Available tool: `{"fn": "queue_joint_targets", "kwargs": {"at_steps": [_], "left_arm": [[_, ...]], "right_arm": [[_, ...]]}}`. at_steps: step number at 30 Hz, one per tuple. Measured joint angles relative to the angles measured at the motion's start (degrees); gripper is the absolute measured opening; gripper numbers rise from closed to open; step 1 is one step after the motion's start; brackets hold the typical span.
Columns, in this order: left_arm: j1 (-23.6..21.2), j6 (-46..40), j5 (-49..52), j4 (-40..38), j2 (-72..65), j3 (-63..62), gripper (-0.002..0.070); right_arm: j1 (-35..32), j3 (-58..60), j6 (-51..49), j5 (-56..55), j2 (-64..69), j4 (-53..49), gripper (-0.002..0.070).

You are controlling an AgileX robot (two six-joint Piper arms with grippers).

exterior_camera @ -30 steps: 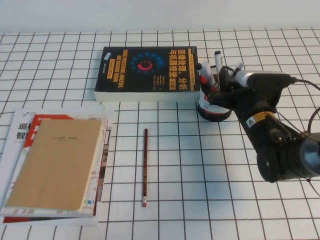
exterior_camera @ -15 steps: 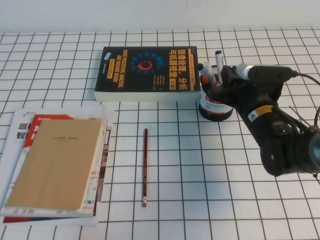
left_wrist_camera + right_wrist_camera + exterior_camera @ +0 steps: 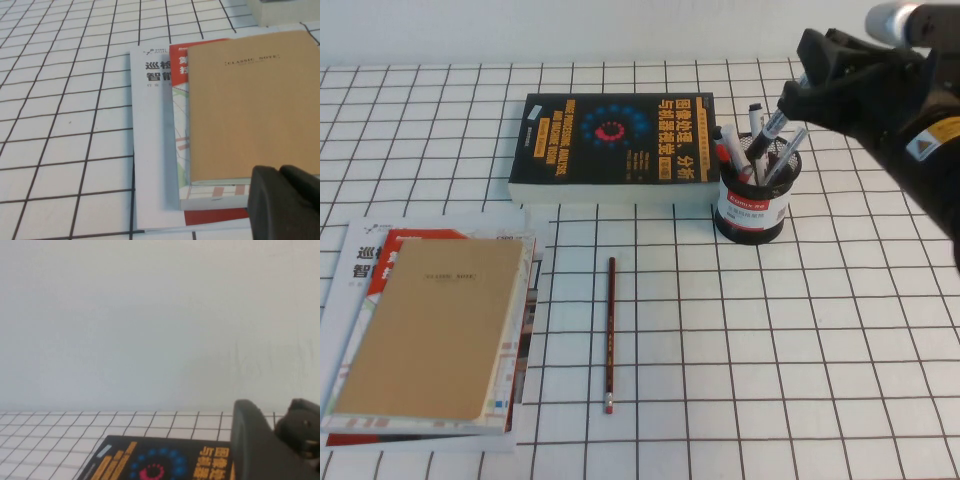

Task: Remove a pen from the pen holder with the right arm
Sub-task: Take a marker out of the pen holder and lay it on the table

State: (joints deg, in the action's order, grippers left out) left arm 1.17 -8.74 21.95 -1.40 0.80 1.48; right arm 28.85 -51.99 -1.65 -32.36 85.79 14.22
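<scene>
the right gripper [image 3: 788, 102], clamped on a pen [image 3: 770, 135] that slants down-left into the holder [image 3: 750, 213], should pull up along it; the left gripper [image 3: 281, 180] hangs in front of the notebook [image 3: 250, 100].

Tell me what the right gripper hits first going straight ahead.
Right gripper, holding a pen above the pen holder: probably the white wall, over the book. Left gripper sits in front of the notebook.

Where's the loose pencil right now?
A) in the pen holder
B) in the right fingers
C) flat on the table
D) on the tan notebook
C: the pencil lies flat on the table; the right gripper is above the pen holder gripping a pen, and the left gripper hovers by the tan notebook.
</scene>
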Motion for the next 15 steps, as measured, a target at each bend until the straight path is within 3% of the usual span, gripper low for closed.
{"fn": "queue_joint_targets", "kwargs": {"at_steps": [7,11,15], "left_arm": [[0.00,0.00,0.00,0.00,0.00,0.00,-0.0004],[0.00,0.00,0.00,0.00,0.00,0.00,-0.0004],[0.00,0.00,0.00,0.00,0.00,0.00,-0.0004]], "right_arm": [[-0.09,-6.30,1.65,33.53,-12.56,-0.88,0.0113],[0.02,-12.69,1.30,56.27,-13.00,-0.43,0.0113],[1.29,-16.64,-0.58,69.45,-9.84,0.50,0.0113]]}}
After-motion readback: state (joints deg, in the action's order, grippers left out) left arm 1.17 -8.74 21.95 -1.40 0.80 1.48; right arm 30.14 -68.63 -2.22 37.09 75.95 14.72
